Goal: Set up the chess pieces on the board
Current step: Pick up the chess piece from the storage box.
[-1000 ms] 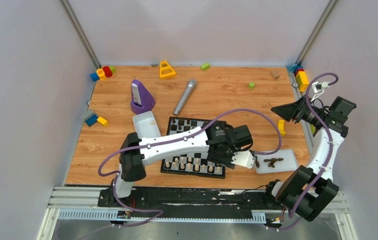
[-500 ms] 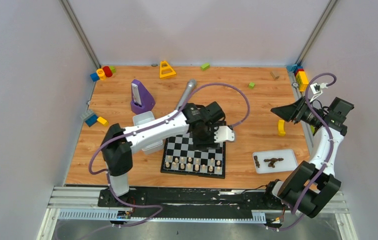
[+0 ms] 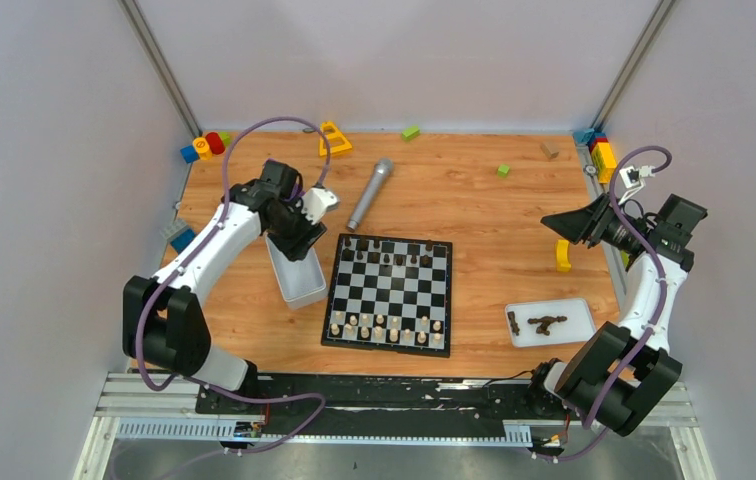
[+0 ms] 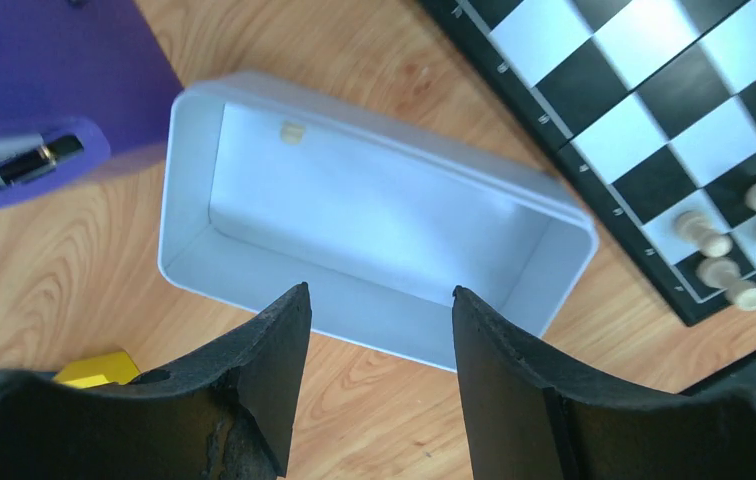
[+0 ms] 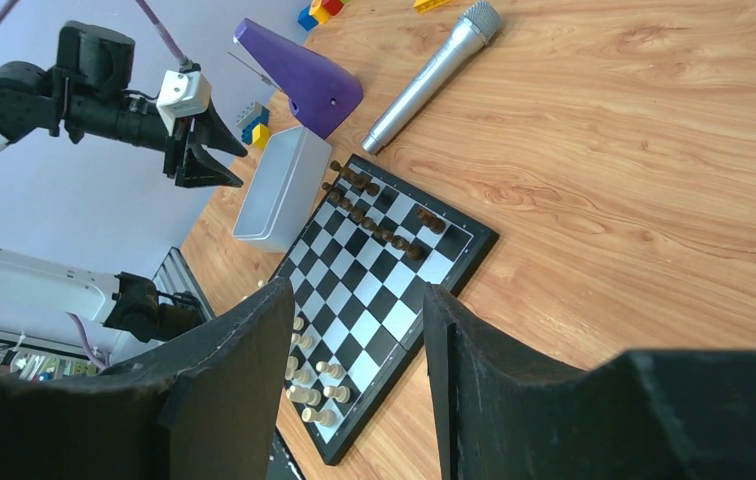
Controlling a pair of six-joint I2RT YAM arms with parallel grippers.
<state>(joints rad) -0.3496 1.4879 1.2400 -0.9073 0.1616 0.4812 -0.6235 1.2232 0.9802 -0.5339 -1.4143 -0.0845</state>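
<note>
The left jaws are held apart over the tray (image 4: 384, 215) at the board's (image 3: 390, 290) nine o'clock, seemingly for one pale piece (image 4: 292, 131); the right jaws are parked apart at three o'clock.

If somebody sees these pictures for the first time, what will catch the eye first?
The chessboard in the middle, with light pieces along its near edge and dark ones along the far edge. Next, the left gripper, open, above a white tray left of the board that holds one small pale object.
</note>
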